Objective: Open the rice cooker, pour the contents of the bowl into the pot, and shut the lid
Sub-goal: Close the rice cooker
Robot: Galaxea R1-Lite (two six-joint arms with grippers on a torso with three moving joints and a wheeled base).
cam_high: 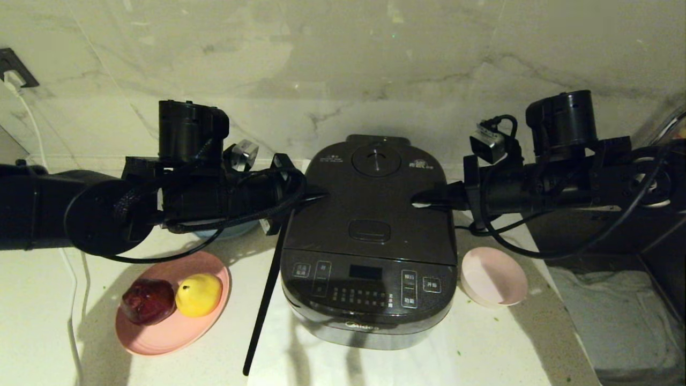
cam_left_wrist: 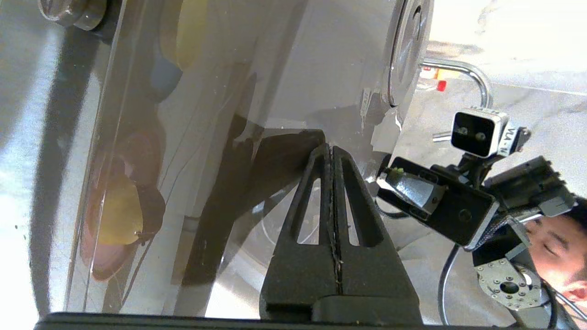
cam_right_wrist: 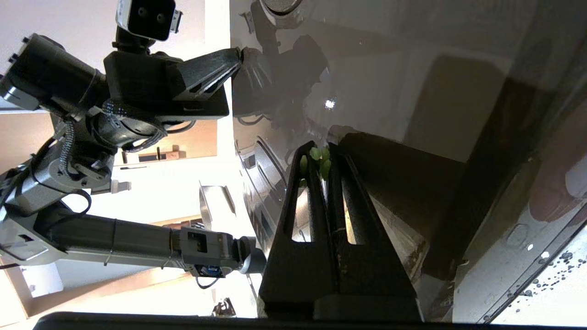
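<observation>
The rice cooker [cam_high: 370, 241], dark and boxy with a glossy button panel facing the front edge of the counter [cam_high: 43, 300], sits at the middle of the counter, close to the marble back wall. Its lid [cam_high: 370, 198] is down and shut, with the round steam vent toward the back and the rectangular latch button nearer the front.

The left gripper [cam_high: 316, 196] reaches in level from the left and its tip rests against the left edge of the lid. In the left wrist view its two fingers [cam_left_wrist: 321, 183] are pressed flat together, clenched on nothing, with the tip on the shiny lid surface.

The right gripper [cam_high: 420, 201] reaches in level from the right, its tip on the right part of the lid top. In the right wrist view its fingers [cam_right_wrist: 341, 192] are likewise closed together, holding nothing, with a few bright green bits [cam_right_wrist: 316, 158] stuck at the tip.

The bowl [cam_high: 494, 276], small and pale pink, stands on the counter just beside the cooker's front right corner, below the right arm. Its inside looks bare in the head view.

Toward the counter's front left lies a larger pink plate [cam_high: 161, 332] carrying a dark red fruit [cam_high: 147, 301] and a yellow fruit [cam_high: 199, 294], touching each other. A thin black rod [cam_high: 262, 305] lies along the cooker's left side.
</observation>
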